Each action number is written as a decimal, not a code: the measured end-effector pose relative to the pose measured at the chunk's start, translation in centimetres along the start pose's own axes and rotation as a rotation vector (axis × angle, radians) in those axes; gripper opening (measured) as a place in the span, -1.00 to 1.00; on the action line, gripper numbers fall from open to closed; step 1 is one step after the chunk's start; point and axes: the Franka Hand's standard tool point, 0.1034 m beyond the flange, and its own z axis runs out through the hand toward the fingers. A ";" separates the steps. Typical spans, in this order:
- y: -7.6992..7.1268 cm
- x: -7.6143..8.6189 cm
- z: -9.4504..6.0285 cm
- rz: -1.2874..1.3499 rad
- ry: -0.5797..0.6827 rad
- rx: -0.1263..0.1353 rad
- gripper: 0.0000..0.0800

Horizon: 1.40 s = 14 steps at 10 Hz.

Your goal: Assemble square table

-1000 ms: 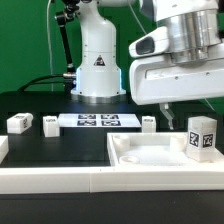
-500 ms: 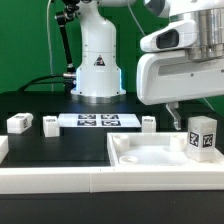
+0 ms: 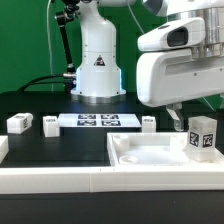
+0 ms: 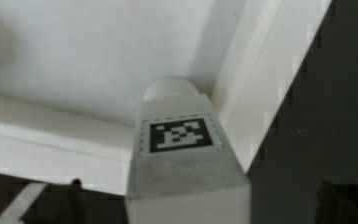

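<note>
Flanking the marker board, three loose white legs.

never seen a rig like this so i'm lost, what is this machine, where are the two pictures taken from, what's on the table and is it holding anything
The machine is a single robot arm standing on a black table. It ends in a two-finger gripper.

The exterior view comes from a camera standing off the arm. The wrist view comes from a camera on the wrist, looking down between the fingers.

On the table lie the parts of a small square table. There is a white table top with a raised rim and an upright leg standing at one of its corners. Three loose legs lie farther back. The flat marker board belongs to the rig, not to the furniture.

The gripper is open above the upright leg and holds nothing.
</note>
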 end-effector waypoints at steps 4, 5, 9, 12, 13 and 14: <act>0.2 0.0 0.0 0.019 0.001 -0.002 -0.14; 0.2 0.0 0.0 0.059 0.001 -0.002 -0.27; 0.5 -0.1 0.1 0.472 0.028 0.013 -0.27; 0.5 -0.1 0.2 0.810 0.040 0.026 -0.27; 0.5 -0.1 0.2 0.881 0.039 0.025 -0.27; 0.4 -0.1 0.2 0.997 0.038 0.026 -0.27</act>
